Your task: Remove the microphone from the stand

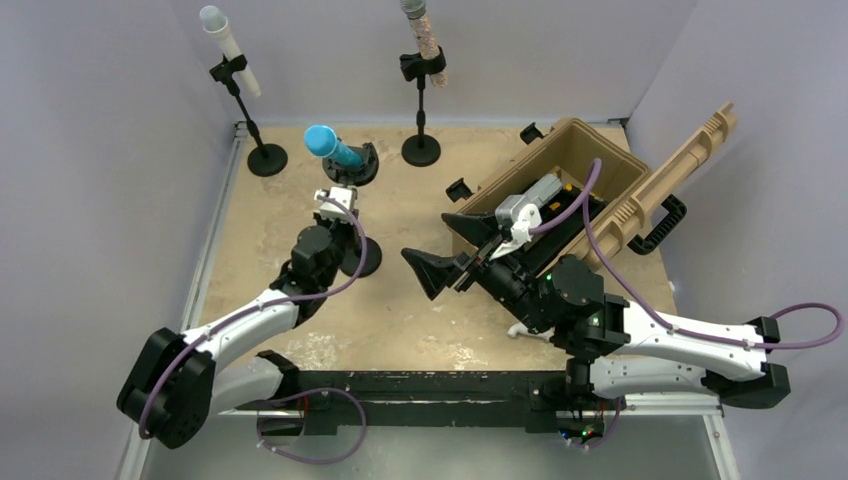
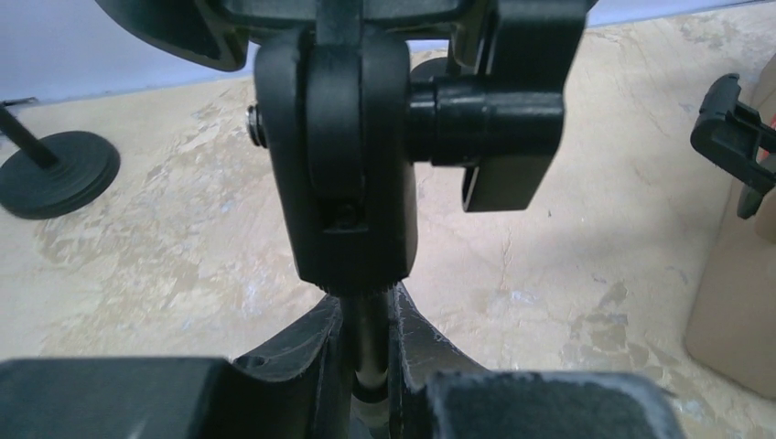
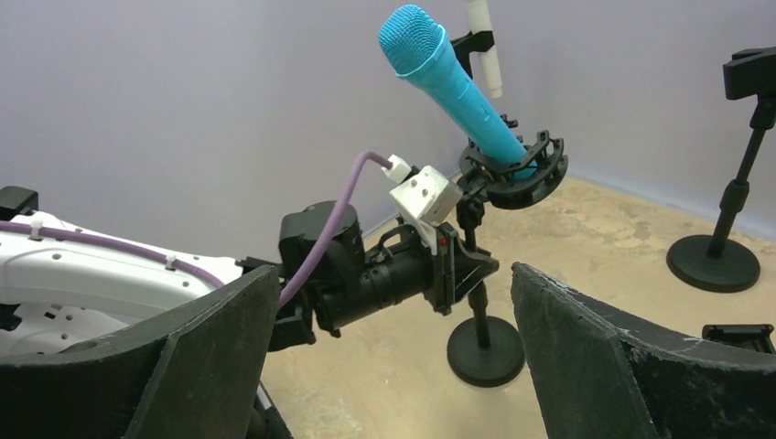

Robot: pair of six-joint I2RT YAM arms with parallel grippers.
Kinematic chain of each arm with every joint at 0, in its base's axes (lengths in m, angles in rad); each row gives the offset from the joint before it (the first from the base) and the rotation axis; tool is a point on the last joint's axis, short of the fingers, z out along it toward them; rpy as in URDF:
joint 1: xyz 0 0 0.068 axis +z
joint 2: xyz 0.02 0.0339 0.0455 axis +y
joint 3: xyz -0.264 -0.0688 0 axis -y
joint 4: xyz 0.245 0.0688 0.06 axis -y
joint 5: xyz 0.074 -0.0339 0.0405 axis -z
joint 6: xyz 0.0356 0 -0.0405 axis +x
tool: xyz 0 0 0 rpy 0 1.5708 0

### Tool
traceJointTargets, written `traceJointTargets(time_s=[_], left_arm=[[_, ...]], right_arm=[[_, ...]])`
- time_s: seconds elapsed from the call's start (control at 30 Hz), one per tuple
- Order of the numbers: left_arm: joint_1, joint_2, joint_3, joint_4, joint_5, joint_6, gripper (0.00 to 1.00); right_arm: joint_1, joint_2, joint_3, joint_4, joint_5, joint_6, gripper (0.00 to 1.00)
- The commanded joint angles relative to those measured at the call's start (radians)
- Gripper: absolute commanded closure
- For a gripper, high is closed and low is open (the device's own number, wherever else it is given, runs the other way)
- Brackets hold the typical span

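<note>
Left end effector (image 2: 368, 347) clamps the stand (image 3: 477, 306) under the blue microphone (image 3: 458, 87); right end effector (image 3: 393, 357) gapes beside the tan case (image 1: 612, 150).

No text, label, brand mark or number could be read in any of the three views. The blue microphone (image 3: 453, 87), its stand (image 3: 483, 352) and the tan case (image 1: 600, 160) showed no legible marking, and anything printed on the white arm links (image 1: 680, 340) was too small or blurred to make out
</note>
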Motion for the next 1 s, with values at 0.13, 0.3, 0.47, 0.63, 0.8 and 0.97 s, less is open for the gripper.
traceJointTargets(time_s=[0.13,0.3,0.47,0.63,0.8,0.97], left_arm=[[-0.07,-0.114,-0.082,0.057,-0.142,0.024,0.96],[-0.073,-0.148,-0.074,-0.002,-0.18,-0.034,0.61],[-0.074,-0.223,-0.071,-0.088,-0.162,-0.094,0.41],[-0.074,-0.374,-0.071,-0.254,-0.131,-0.167,0.33],[-0.074,-0.578,0.002,-0.551,-0.089,-0.258,0.3],[-0.074,-0.641,0.204,-0.816,-0.08,-0.236,0.25]], right_arm=[[0.003,0.007,-0.013,0.063,-0.034,-0.012,0.05],[0.003,0.021,0.003,0.051,-0.035,-0.004,0.05],[0.003,0.042,0.024,0.035,-0.024,0.0,0.05],[0.003,0.058,0.044,0.016,-0.022,0.003,0.05],[0.003,0.063,0.055,0.014,-0.017,0.003,0.05],[0.003,0.073,0.068,0.018,-0.015,-0.01,0.05]])
